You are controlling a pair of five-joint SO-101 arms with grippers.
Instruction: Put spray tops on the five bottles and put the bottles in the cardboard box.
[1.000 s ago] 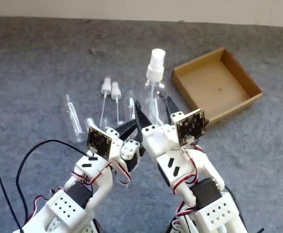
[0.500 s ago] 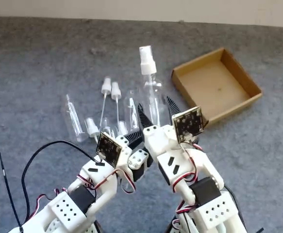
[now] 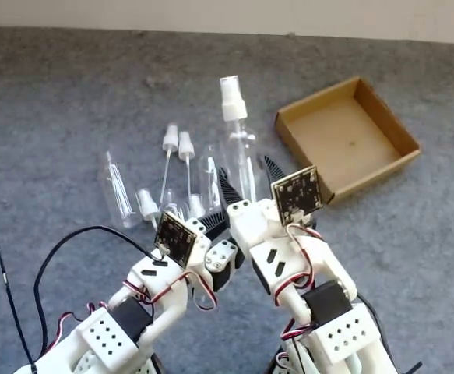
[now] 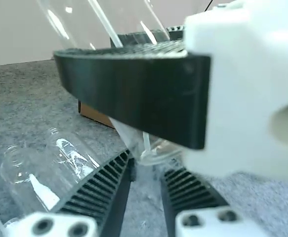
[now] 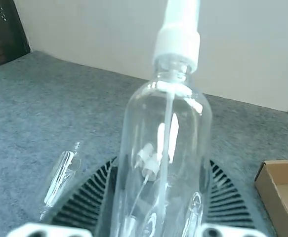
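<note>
Currently the cardboard box [image 3: 345,134] lies open-side up, beyond the right gripper [image 3: 244,167] and off to its right, apart from it and holding no bottles.

The right gripper is clenched on the lower body of the capped bottle [image 3: 241,144], which stands nearly upright between its jaws, the spray top [image 3: 231,97] seated on its neck.

The left gripper [image 3: 215,220] sits just beside the right one, on its left. Whether it is released or clenched cannot be told.

Uncapped bottles [image 3: 117,191] lie on the carpet ahead of the left gripper, with loose spray tops [image 3: 170,140] among them.

Risk, as judged: the grip is low on a tall, smooth bottle, so it may tilt or slip in transit, or its base may catch the box wall. The close-set left gripper could also knock it.

Markings: no legible label or print on bottle, tops or box.
</note>
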